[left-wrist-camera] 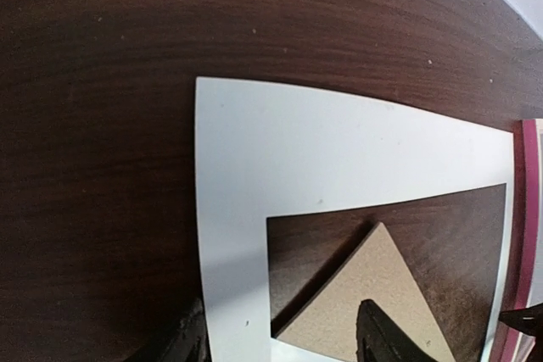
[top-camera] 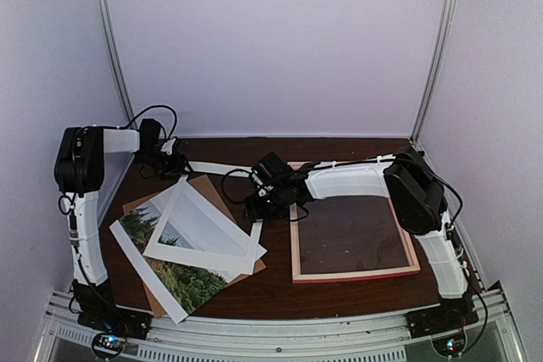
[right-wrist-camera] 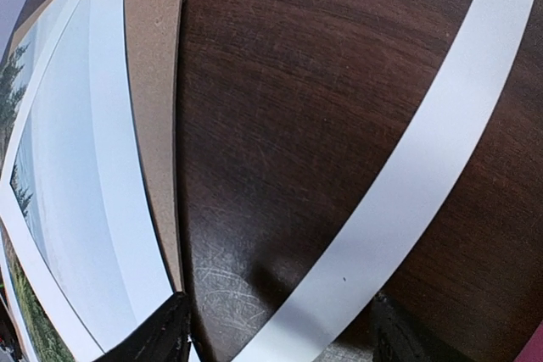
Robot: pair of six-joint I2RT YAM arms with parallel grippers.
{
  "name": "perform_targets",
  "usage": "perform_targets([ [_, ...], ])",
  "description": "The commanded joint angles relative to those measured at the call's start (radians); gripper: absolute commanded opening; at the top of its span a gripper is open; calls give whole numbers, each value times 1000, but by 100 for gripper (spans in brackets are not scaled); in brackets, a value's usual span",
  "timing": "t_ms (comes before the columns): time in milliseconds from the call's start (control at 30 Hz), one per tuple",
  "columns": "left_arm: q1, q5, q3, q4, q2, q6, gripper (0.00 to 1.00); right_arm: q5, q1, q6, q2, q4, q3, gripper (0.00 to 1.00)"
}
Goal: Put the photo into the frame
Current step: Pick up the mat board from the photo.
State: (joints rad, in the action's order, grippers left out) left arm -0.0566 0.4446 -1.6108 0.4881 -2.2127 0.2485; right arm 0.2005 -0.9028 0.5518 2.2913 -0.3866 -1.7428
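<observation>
The photo (top-camera: 185, 284), a tree landscape with a white border, lies askew on a brown backing board (top-camera: 208, 188) at the front left, with the near part of a white mat (top-camera: 208, 228) across it. The pink frame (top-camera: 356, 275) lies flat at the right with only dark table showing inside it. The mat (left-wrist-camera: 339, 150) reaches to the back; its window shows the board's corner (left-wrist-camera: 373, 294). My left gripper (top-camera: 170, 163) (left-wrist-camera: 280, 347) is open, its fingers either side of the mat's side strip. My right gripper (top-camera: 257, 205) (right-wrist-camera: 280, 341) is open over another strip of the mat (right-wrist-camera: 407, 175).
The frame's pink edge (left-wrist-camera: 528, 209) runs close beside the mat. The board's edge (right-wrist-camera: 157, 82) and the photo (right-wrist-camera: 21, 294) lie left of the right gripper. Pale walls and metal posts (top-camera: 110, 40) close in the table.
</observation>
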Motion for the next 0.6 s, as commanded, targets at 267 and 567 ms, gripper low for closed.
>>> perform_targets([
  [267, 66, 313, 28, -125, -16, 113, 49, 35, 4, 22, 54, -11, 41, 72],
  [567, 66, 352, 64, -150, 22, 114, 41, 33, 7, 18, 53, -7, 60, 72],
])
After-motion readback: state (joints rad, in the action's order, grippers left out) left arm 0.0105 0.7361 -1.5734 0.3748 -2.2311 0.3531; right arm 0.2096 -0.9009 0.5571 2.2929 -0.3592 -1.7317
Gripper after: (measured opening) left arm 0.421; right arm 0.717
